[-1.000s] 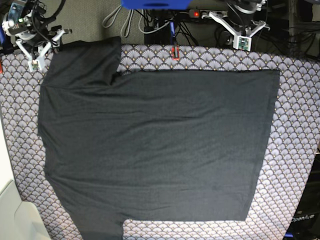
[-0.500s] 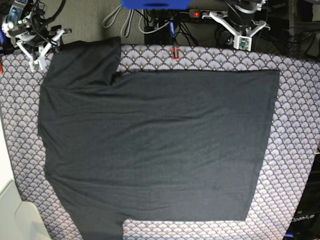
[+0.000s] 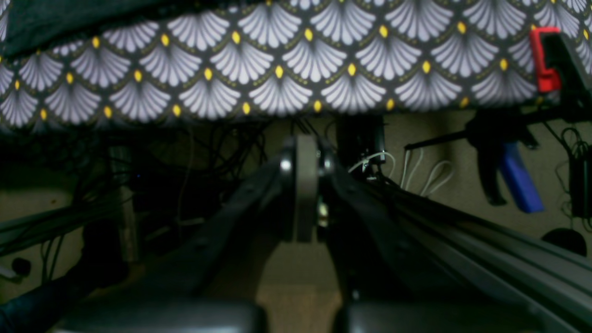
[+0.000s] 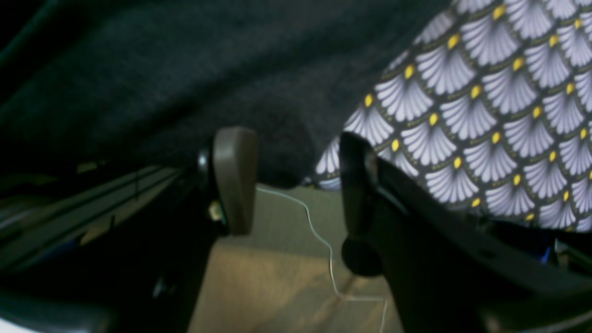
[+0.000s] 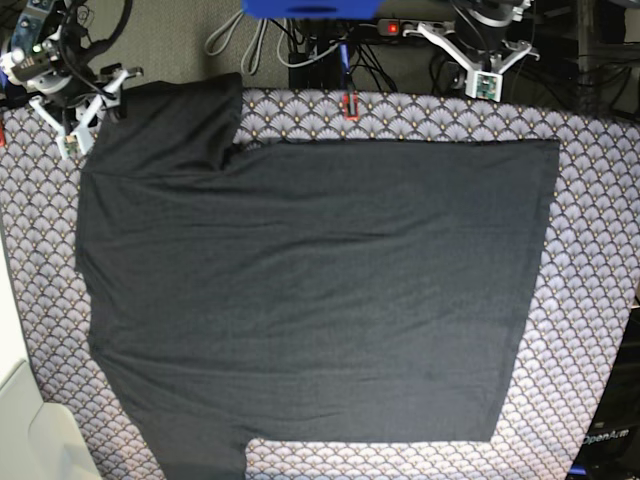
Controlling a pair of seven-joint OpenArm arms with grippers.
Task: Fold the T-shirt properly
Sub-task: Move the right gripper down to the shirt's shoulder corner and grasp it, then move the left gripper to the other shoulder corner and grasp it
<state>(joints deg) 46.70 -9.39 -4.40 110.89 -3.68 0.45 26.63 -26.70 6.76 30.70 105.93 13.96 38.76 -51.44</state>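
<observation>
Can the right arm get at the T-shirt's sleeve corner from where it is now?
Probably yes. The right gripper is open, its jaws straddling the edge of the T-shirt sleeve at the corner of the patterned tablecloth. Nothing lies between them.

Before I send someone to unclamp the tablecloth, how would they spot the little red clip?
Start from the fan-patterned tablecloth under the dark T-shirt and follow its far edge, nearest the cables. About midway along, just beyond the shirt's straight side, sits the red clip.
</observation>
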